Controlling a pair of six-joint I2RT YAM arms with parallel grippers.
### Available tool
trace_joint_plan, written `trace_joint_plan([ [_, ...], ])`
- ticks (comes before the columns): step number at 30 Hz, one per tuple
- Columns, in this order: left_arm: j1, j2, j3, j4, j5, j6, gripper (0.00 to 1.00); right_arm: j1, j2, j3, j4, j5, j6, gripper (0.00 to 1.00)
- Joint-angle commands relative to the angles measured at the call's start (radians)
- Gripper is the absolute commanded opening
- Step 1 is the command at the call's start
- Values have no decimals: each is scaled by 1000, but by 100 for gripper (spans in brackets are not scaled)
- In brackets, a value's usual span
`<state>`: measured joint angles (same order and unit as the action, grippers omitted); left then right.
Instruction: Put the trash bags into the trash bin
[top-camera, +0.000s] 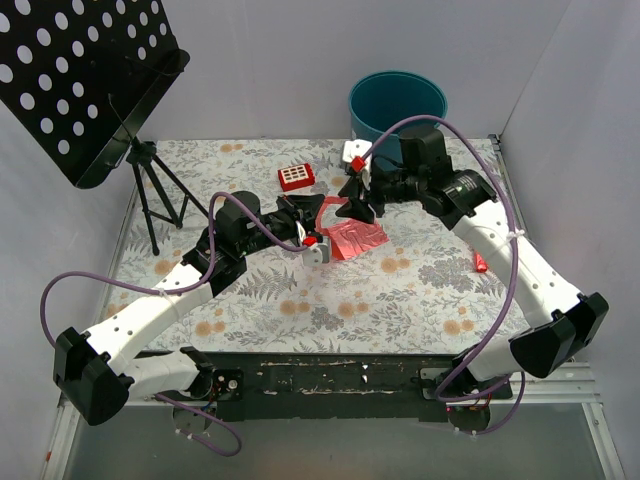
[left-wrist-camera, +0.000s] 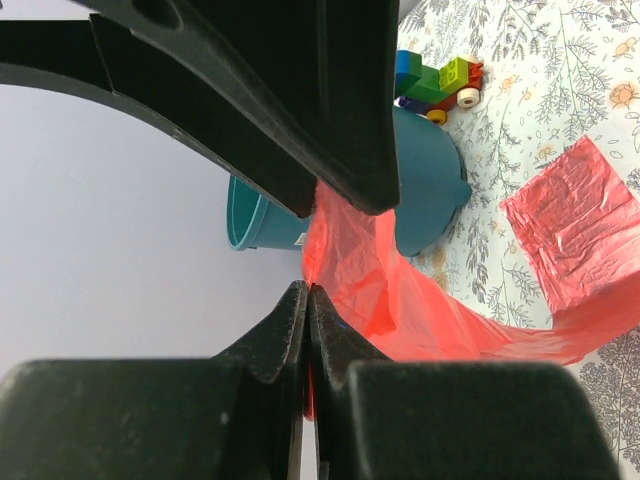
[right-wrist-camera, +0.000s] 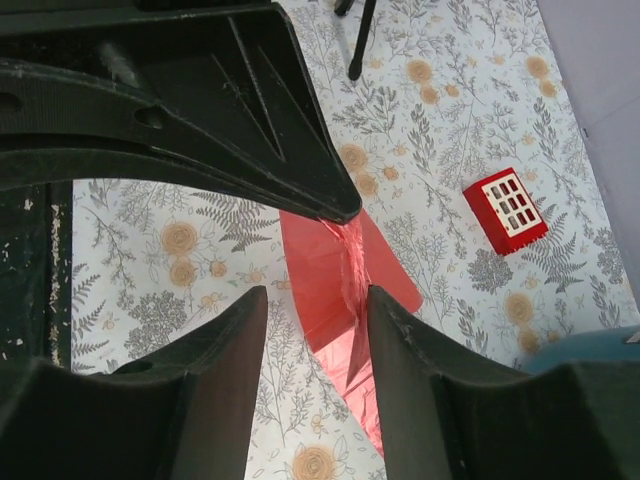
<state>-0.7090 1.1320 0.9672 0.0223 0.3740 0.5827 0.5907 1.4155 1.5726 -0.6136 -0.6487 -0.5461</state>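
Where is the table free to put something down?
Free: near side between left arm and right arm, before the trash bag; between tripod and red block. Crowded: around left gripper and right gripper, near the trash bin.

Trash bag (top-camera: 352, 238): thin red translucent film, glossy and creased. The folded part lies flat at the centre of the top view, with one end drawn up into a wrinkled strip. Trash bin (top-camera: 396, 100): round teal bucket, upright, upper centre-right, apart from the bag.
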Motion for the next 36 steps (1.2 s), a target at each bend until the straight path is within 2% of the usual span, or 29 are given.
trace_joint_plan([
  [1,5,-11,21,11,-9,-6,0,30,-1,-14,40,46,-23,50],
  [6,3,-3,21,21,-14,-7,0,47,-10,-54,60,127,-32,48],
  [11,3,2,19,31,-10,-6,0,54,-15,-83,92,205,-31,50],
  [12,3,2,19,33,-12,-6,0,54,-15,-83,97,211,-29,47],
  [17,3,15,15,30,-10,3,0,60,-23,-60,104,190,-9,5],
  [18,5,25,15,28,-9,14,0,66,-23,-51,106,176,-5,1],
  [25,-4,130,51,111,28,51,0,123,11,-46,64,86,-20,1],
  [30,-7,94,45,133,158,23,0,68,55,-82,161,230,20,1],
  [33,-7,69,30,113,169,17,0,18,86,-42,161,239,34,1],
  [36,-6,77,33,62,137,23,0,29,88,10,135,202,43,1],
])
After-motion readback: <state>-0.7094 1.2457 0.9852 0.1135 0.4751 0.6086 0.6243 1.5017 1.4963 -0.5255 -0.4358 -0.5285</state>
